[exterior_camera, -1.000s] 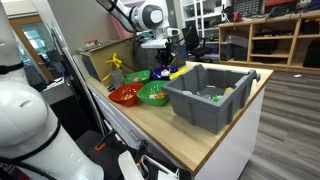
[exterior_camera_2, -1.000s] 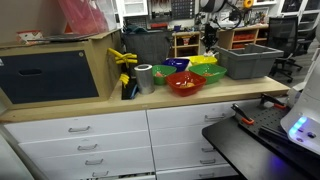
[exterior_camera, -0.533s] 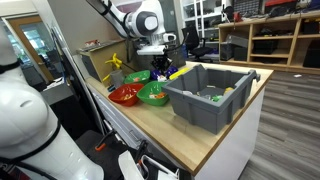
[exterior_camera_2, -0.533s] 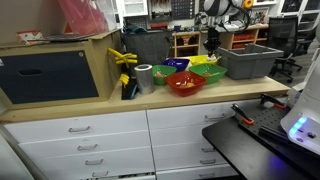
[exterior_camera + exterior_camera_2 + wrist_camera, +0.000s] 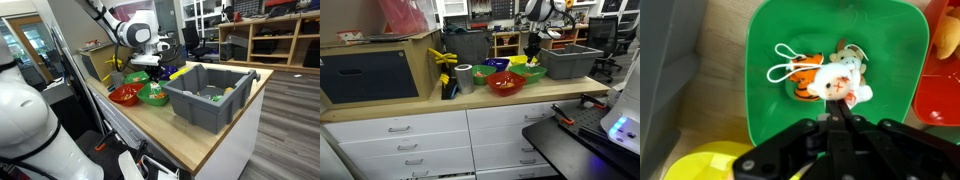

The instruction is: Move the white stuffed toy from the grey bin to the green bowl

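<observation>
White stuffed toy (image 5: pixel 843 80) is in the middle of the wrist view, right over the green bowl (image 5: pixel 770 40). The hand (image 5: pixel 838 118) comes in from the bottom of that view. It is squeezed shut, and its tips seem to pinch the toy's near edge. I cannot tell if the toy hangs just above the bowl or rests in it. An orange striped toy (image 5: pixel 800 90) with a white string loop (image 5: pixel 785 68) lies in the bowl, to its left. A red bowl (image 5: pixel 940 90) shows at the right edge. The grey bin (image 5: pixel 215 100) stands on the surface (image 5: pixel 190 140), right of the middle in an exterior view. I think the best way now is to stay low over the middle of the green bowl and open slowly. Then the soft toy drops in and does not catch the string.
</observation>
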Robot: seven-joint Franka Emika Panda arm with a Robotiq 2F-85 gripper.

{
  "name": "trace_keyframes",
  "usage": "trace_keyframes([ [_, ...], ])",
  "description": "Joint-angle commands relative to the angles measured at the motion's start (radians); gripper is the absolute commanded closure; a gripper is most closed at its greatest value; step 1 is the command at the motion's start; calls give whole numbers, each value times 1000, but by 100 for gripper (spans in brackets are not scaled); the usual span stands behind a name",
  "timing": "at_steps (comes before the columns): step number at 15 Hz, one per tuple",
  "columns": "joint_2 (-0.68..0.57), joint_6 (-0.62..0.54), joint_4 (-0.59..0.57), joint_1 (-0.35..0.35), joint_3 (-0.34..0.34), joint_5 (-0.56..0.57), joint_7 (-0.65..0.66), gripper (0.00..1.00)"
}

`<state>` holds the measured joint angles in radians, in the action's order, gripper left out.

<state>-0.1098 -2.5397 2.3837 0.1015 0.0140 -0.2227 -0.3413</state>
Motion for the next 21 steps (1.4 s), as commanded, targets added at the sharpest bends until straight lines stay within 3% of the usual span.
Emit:
trace_keyframes([
  [1, 26, -77, 51, -14, 14, -62, -78, 99],
  [7, -11, -176, 59, -17, 43, -117, -128, 99],
  [9, -11, -180, 57, -15, 52, -122, -147, 71],
  [14, 12, -172, 60, -6, 67, -146, -241, 35],
  [18, 43, -119, 46, -3, 36, -88, -215, 5],
  [21, 63, -63, 16, -1, 2, -30, -189, 0],
])
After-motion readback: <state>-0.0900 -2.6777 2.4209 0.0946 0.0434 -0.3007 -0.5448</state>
